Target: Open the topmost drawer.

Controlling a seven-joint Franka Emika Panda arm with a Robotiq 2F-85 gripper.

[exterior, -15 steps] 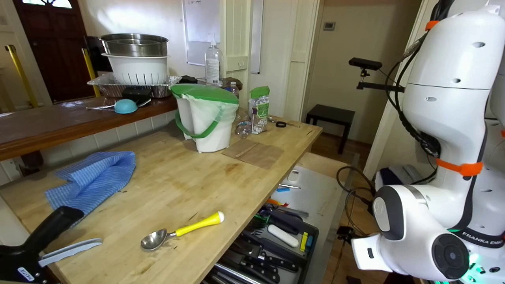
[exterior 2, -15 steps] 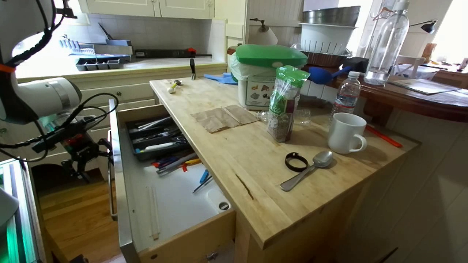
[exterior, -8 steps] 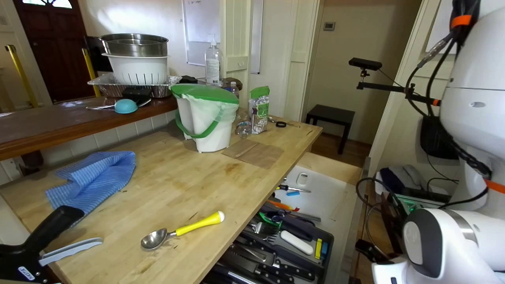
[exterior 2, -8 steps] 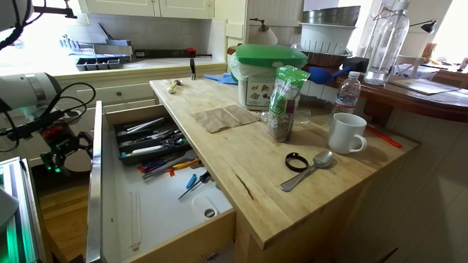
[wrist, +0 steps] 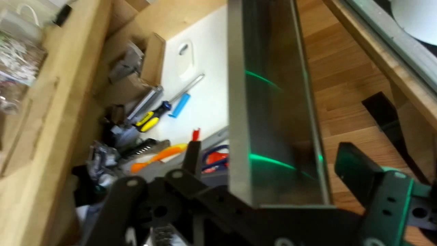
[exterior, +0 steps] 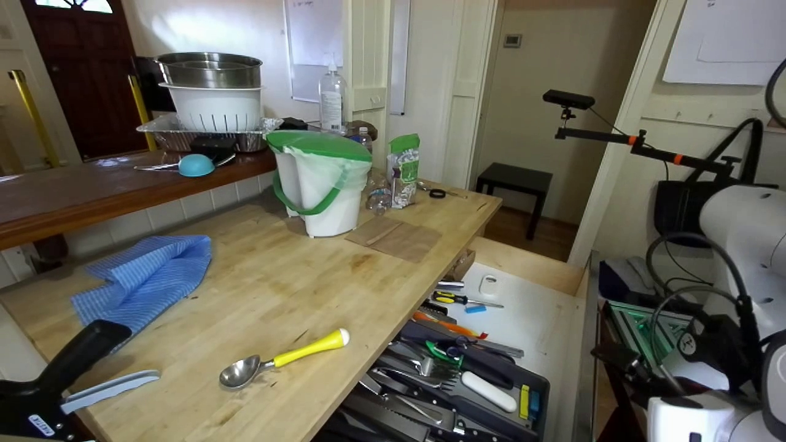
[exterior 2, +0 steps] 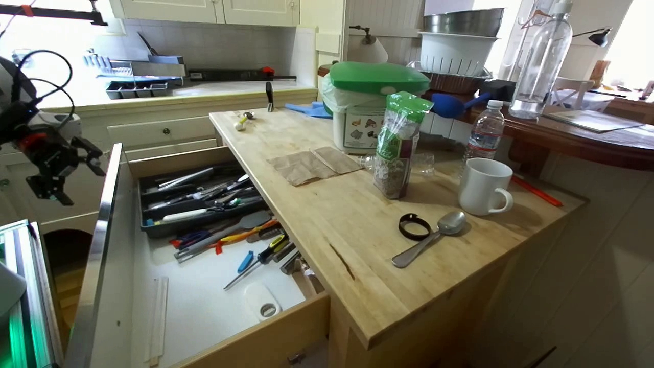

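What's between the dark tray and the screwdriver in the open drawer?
Among others, a gray tool, an orange tool and a small blue piece, seen in an exterior view.

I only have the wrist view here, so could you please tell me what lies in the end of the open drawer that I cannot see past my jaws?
Observer: An exterior view shows a dark tray at that end of the topmost drawer, crammed with assorted utensils.
Operator: Thank you; would you also tell me whether anything is lying on the countertop beside that end?
Observer: Yes, in an exterior view a yellow-handled scoop lies on the countertop, closer to the drawer than the blue cloth is.
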